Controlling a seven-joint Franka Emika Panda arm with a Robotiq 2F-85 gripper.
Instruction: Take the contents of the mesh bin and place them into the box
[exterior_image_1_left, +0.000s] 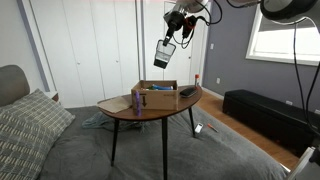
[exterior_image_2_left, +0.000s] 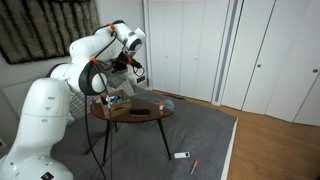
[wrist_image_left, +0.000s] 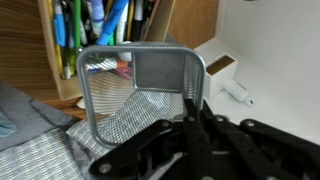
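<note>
Gripper (wrist_image_left: 191, 108), jaws pinched shut on the wall of the bin (exterior_image_1_left: 165, 52), holds it tilted high above the box (exterior_image_1_left: 157, 96). We judge that anything inside, seemingly little, could fall from such height and miss the box.

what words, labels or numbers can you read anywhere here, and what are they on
No text can be read in any view.
box: plain brown sides, no print visible.
purple cylinder: too small to make out any label.
pens: blurred, no lettering legible.
mesh bin held in the gripper: bare wire mesh, no label visible.
</note>
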